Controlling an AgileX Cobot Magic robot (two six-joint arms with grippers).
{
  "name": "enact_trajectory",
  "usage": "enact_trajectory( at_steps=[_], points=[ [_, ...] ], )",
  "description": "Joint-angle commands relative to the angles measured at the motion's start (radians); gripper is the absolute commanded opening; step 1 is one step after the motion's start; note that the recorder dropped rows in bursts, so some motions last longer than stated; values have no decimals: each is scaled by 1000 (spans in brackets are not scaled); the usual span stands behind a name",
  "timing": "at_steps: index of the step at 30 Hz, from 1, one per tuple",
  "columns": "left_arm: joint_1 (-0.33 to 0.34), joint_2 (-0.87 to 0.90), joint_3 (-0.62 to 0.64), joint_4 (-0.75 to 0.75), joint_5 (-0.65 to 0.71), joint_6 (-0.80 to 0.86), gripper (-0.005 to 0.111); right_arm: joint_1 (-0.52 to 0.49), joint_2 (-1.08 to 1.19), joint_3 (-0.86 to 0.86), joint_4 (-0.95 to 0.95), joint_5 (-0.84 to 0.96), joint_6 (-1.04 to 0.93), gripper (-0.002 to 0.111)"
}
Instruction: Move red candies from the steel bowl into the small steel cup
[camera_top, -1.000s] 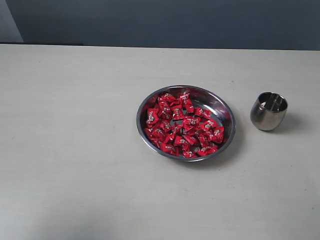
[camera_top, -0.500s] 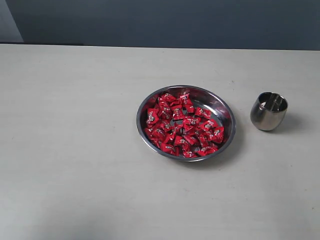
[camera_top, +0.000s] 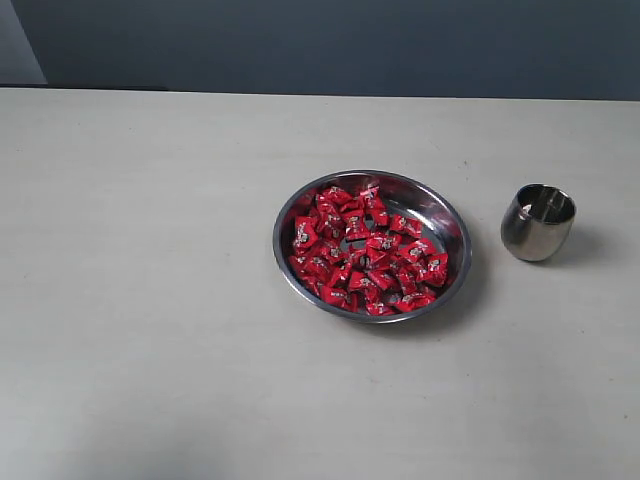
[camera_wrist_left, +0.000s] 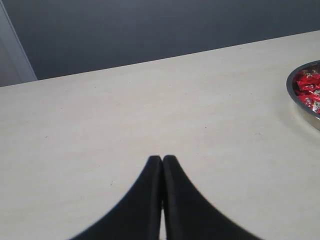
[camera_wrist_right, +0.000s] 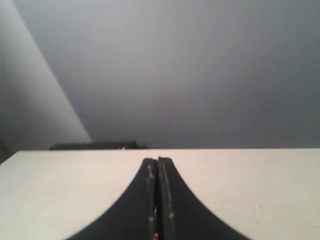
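The steel bowl (camera_top: 452, 212) sits right of the table's middle in the exterior view, with many red candies (camera_top: 365, 255) heaped in it. The small steel cup (camera_top: 537, 224) stands upright to the bowl's right, a short gap apart. Neither gripper shows in the exterior view. In the left wrist view my left gripper (camera_wrist_left: 162, 159) is shut with nothing in it above bare table, and the bowl's rim (camera_wrist_left: 291, 93) and some red candies (camera_wrist_left: 307, 88) show at the frame's edge. My right gripper (camera_wrist_right: 157, 161) is shut over the table; a tiny red speck shows deep in its slit.
The pale table (camera_top: 150, 260) spreads wide to the left of the bowl and in front of it. A dark blue-grey wall (camera_top: 320, 45) runs along the table's far edge. A low dark object (camera_wrist_right: 92, 145) lies at the table's far edge in the right wrist view.
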Motion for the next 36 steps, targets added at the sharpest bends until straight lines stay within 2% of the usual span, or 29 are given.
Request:
enact_trajectory(
  at_steps=[1,4,9,13,16,19,27,31,33,36],
  points=[
    [-10,-4,-1,0,-4,-6,0,85,338,-281,-268,-96,181,-1],
    [-10,-4,-1,0,-4,-6,0,184,489,-466,-415,-47,313,-1],
    [-10,-4,-1,0,-4,-6,0,331,666,-684,-416,103,364,-1],
    [-10,-4,-1,0,-4,-6,0,438,770,-805,-416,454,350,-1],
    [-10,-4,-1,0,-4,-6,0,488,836,-849,-416,694,224,-1],
    [-10,-4,-1,0,-4,-6,0,494,886,-852,-416,778,139,-1],
    [-10,-4,-1,0,-4,-6,0,492,969,-830,-303,790,32,-1],
    [-10,-4,-1,0,-4,-6,0,492,1030,-830,-301,861,-138,-1],
    [-10,-4,-1,0,-4,-6,0,492,1056,-830,-244,932,-205,-1],
    [-10,-4,-1,0,-4,-6,0,492,1076,-830,0,1011,-419,-1]
  ],
)
